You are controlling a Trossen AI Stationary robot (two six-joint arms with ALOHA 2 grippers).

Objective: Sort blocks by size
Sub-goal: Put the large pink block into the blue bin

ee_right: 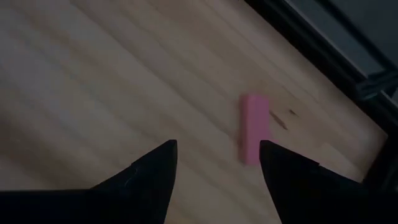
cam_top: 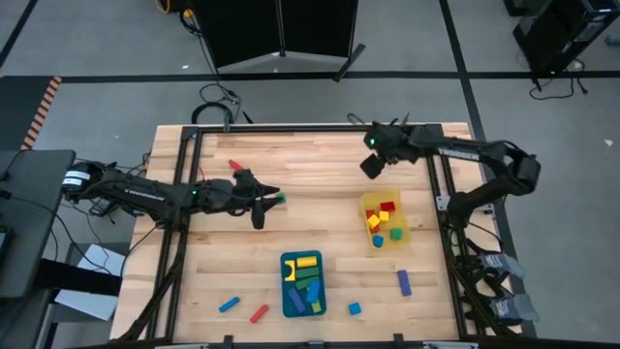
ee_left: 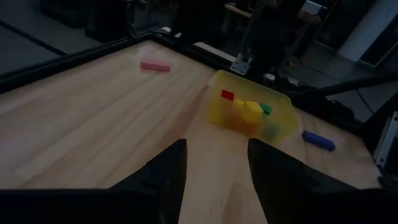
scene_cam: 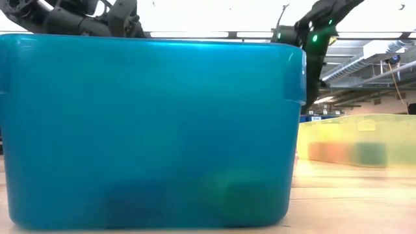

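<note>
Loose blocks lie flat on the wooden table: a red one (cam_top: 235,166), a blue one (cam_top: 229,304), another red one (cam_top: 259,313), a blue cube (cam_top: 355,308) and a purple-blue bar (cam_top: 404,282). A pink bar (ee_right: 255,135) lies near the table's far edge. My right gripper (ee_right: 217,146) hovers open above it, fingers pointing steeply down, the bar just beyond the fingertips. In the high view my right gripper (cam_top: 371,165) hides this bar. My left gripper (ee_left: 216,144) holds a green block over mid-table, left of centre (cam_top: 269,199), pointing toward the yellow bin (ee_left: 249,112).
The translucent yellow bin (cam_top: 383,221) holds red, yellow, blue and green pieces. The blue tray (cam_top: 303,283) near the front edge holds yellow, green and blue bars and fills the low view (scene_cam: 149,130). A black frame (cam_top: 291,128) rims the table.
</note>
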